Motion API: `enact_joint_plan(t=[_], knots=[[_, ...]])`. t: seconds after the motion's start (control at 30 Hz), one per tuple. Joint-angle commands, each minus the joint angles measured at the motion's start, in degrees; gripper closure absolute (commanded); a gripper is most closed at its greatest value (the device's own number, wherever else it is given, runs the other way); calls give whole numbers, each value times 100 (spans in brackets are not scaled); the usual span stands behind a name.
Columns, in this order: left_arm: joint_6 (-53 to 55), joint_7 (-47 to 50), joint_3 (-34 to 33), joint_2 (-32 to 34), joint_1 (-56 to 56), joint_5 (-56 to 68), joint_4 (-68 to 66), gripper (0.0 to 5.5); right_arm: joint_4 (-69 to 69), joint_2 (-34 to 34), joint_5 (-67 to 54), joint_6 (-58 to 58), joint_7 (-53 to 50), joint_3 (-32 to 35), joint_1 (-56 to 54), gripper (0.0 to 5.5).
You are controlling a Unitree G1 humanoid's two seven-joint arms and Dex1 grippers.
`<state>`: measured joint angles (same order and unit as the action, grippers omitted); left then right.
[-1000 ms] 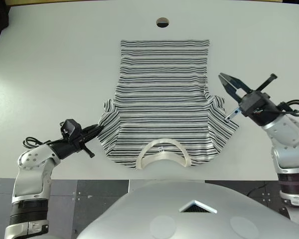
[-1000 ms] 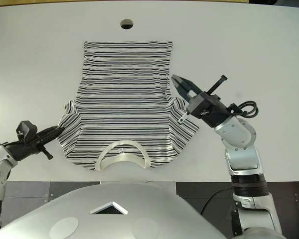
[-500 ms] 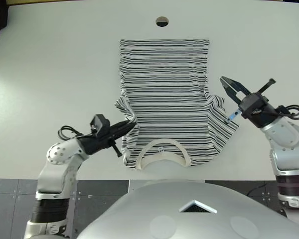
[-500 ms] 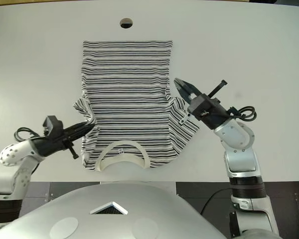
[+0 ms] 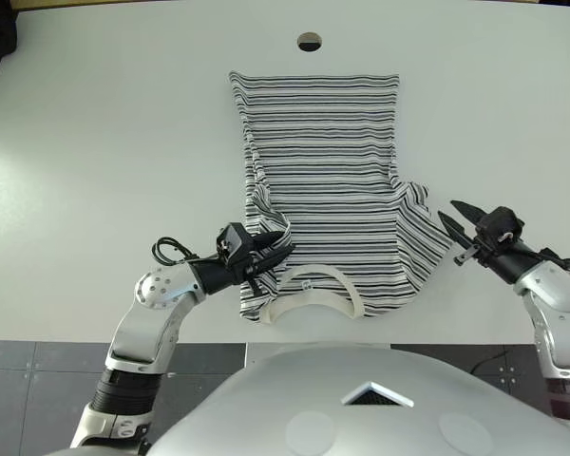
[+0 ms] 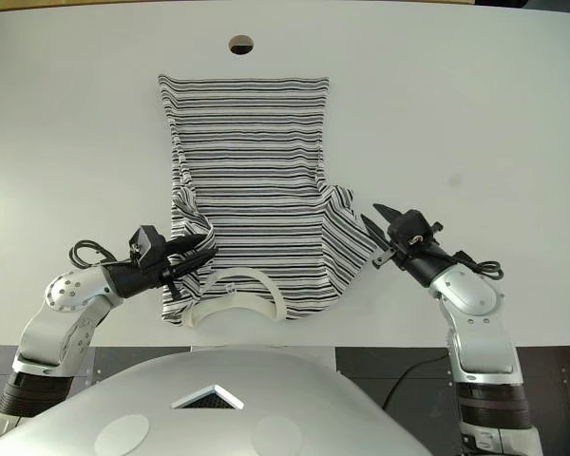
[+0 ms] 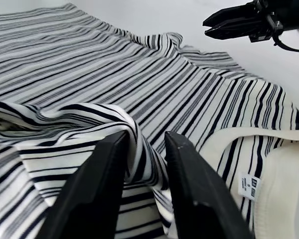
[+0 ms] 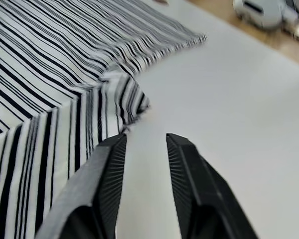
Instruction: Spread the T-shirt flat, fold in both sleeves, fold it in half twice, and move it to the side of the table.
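A black-and-white striped T-shirt [image 5: 328,161] lies on the white table [image 5: 104,161], its cream collar [image 5: 309,294] toward me. My left gripper [image 5: 277,245] is opening to let go of the left sleeve [image 7: 84,124], folded inward over the shirt body near the collar. The right sleeve [image 5: 429,237] still lies spread out on the table. My right gripper [image 5: 456,220] stands open just off that sleeve's outer edge, nothing between its fingers [image 8: 107,184]. The left wrist view shows the right gripper [image 7: 229,24] beyond the shirt.
A round hole [image 5: 309,41] sits in the table just beyond the shirt's hem. Bare table stretches to the left and right [image 5: 513,104] of the shirt. The table's front edge runs just below the collar.
My left gripper has carried the left sleeve rightward over the shirt body. My right gripper has dropped down and toward me, from beside the shirt to the right sleeve's outer edge.
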<state>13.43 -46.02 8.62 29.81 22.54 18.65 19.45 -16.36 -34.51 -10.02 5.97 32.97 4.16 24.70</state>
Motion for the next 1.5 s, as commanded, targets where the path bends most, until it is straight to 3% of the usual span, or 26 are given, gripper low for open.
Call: enact_joint_plan(t=[0.03,0.1,0.23,0.47,0.57,0.67,0.9,1.5], knots=[[39,136,-109,13,91,7,111,379,-311,47,-374,818,-74,312,194,346],[-14,136,-176,7,178,86,210,379,-369,69,-520,1129,-94,432,208,321],[-317,230,-442,-167,141,263,383,379,-302,164,-893,1603,29,495,226,321],[-926,395,-892,-445,18,381,294,379,356,54,-621,1518,365,87,304,321],[-1130,546,-1241,-582,-47,573,317,379,471,20,-547,1404,408,5,285,375],[-1242,973,-1621,-781,-174,578,211,427,416,6,-644,1438,453,0,308,430],[-2138,1227,-1293,-739,206,-767,-649,539,204,52,-898,1587,516,136,303,540],[-2360,1042,-1186,-770,242,-606,-1023,539,-1206,276,-3088,3221,562,587,51,540]])
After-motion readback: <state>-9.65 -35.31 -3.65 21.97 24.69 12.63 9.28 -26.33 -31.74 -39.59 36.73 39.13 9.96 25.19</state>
